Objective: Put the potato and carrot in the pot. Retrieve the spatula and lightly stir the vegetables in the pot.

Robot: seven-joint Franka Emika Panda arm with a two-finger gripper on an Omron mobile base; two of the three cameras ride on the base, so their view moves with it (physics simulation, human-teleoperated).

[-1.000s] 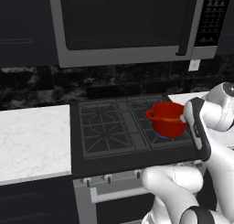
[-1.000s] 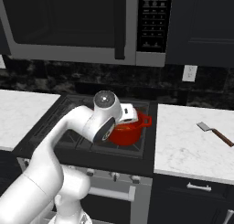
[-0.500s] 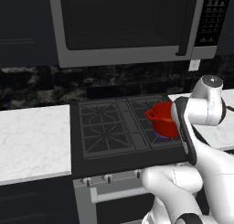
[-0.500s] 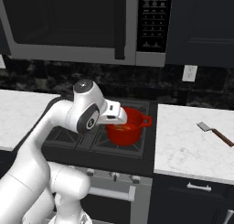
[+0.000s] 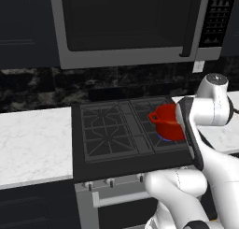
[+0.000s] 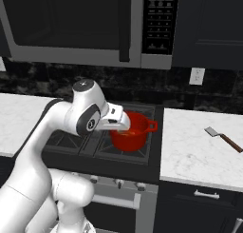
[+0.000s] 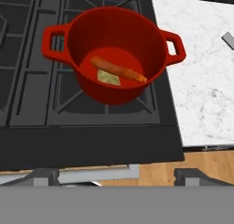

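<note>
Carrot (image 7: 119,71) and potato (image 7: 109,77) lie together on the floor of the pot (image 7: 114,54), which sits on the stove (image 5: 112,130). Gripper (image 6: 124,124), jaws apart and empty, hovers by the rim; spatula (image 6: 223,138) waits well apart on the counter (image 6: 199,156), likely the next target.

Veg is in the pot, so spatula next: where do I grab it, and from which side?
Take the spatula by its dark handle, probably from straight above with the jaws across its width. It lies flat on the white counter right of the pot, blade toward the stove, so a side approach has nothing to pinch.
</note>
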